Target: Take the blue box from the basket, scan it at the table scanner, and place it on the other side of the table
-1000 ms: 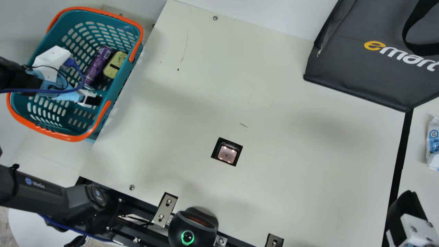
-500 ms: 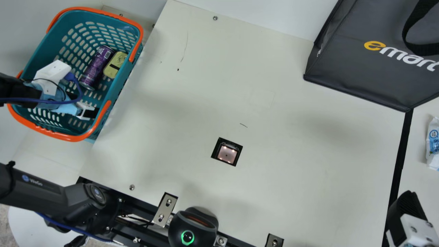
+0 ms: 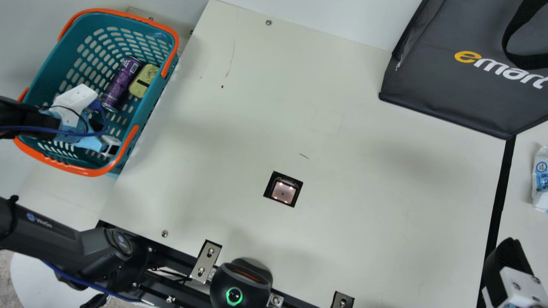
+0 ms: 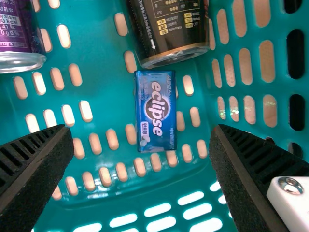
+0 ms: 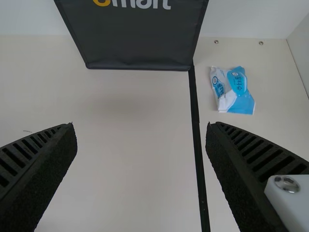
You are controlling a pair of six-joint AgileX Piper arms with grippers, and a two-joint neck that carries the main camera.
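Blue box (image 4: 156, 111) lay in the basket (image 3: 87, 172), upper left of the main view, just beside a black can (image 4: 171, 26). Left gripper (image 3: 108, 143), inside the basket: fingers apart, box unheld. Right gripper (image 3: 509, 254), lower right: fingers also apart.

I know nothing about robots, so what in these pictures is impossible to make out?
- Blue box's underside: left wrist view, hidden against the basket.
- Black can's upper end: left wrist view, cut off by the top edge.
- Dark bag's far end: main view, cut off by the right edge; contents hidden by its walls.
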